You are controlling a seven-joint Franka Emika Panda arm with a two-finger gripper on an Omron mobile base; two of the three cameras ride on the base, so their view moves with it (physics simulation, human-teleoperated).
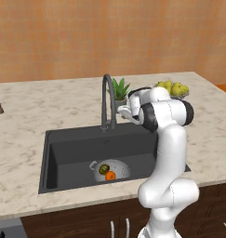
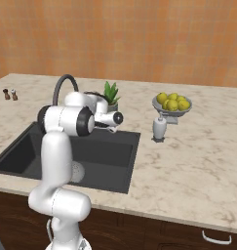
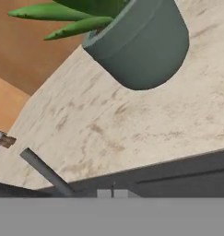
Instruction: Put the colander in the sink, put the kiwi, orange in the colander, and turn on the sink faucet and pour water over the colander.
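The colander (image 1: pixel 115 166) lies in the dark sink (image 1: pixel 70 158), with the kiwi (image 1: pixel 104 169) and the orange (image 1: pixel 110 175) inside it. My arm hides most of the colander (image 2: pixel 79 172) in the right base view. The sink faucet (image 1: pixel 107 100) stands behind the basin, and no water comes from its spout. My gripper (image 1: pixel 120 110) is just right of the faucet's base, level with the counter. In the hand view its fingertips (image 3: pixel 112 192) are pressed together, shut on nothing I can see. A thin grey rod (image 3: pixel 44 171) slants just left of them.
A potted plant (image 1: pixel 119 89) stands right behind the gripper, and its pot (image 3: pixel 141 46) is close ahead in the hand view. A footed bowl of yellow-green fruit (image 2: pixel 172 103) and a small white bottle (image 2: pixel 159 128) stand to the right. Two shakers (image 2: pixel 10 94) sit far left.
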